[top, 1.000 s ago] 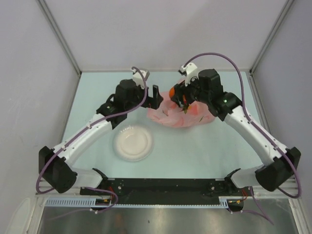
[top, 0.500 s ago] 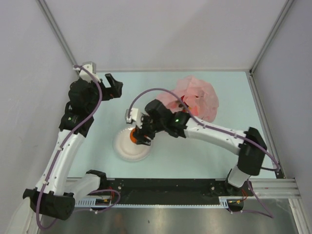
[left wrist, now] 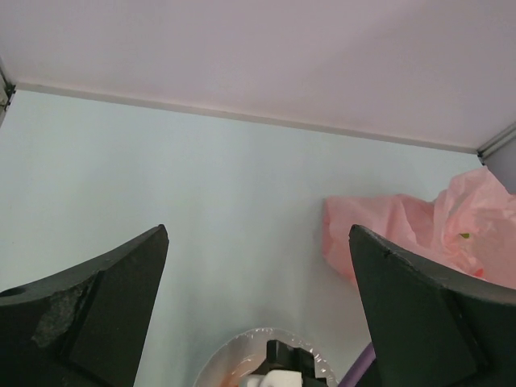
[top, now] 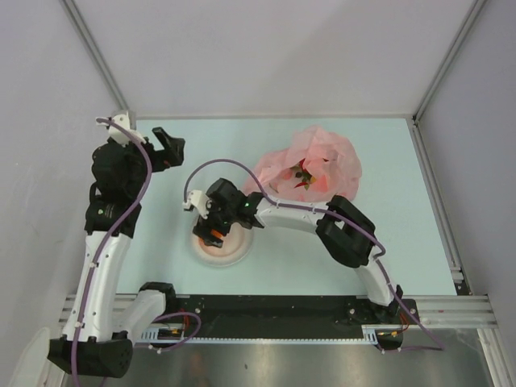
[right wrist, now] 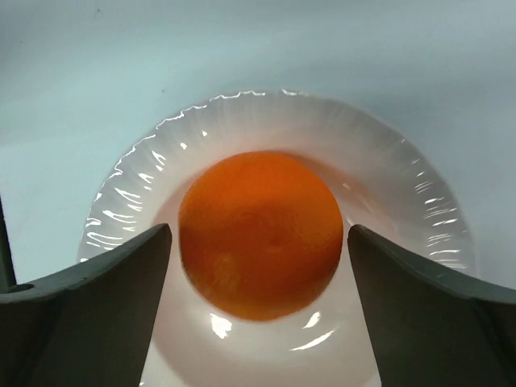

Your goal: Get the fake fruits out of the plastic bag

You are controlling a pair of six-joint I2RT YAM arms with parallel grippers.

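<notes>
Right pincer [top: 214, 234], released, straddles the orange ball [right wrist: 260, 234] lying on the white plate [right wrist: 403, 201]; other fake fruits [top: 304, 176] sit inside the pink plastic bag [top: 322, 153] beyond. Left pincer [left wrist: 258, 234] hangs released, well apart.

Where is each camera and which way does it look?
Top external: above and behind the robot, looking down on the table; left arm and right arm show whole.
Left wrist: on the left arm, looking across the table to the back wall; open left tool frames the bottom.
Right wrist: looking straight down at the orange ball on the white plate; open right tool flanks it.
Shared: plate in all three; pink bag in top and left wrist.
</notes>
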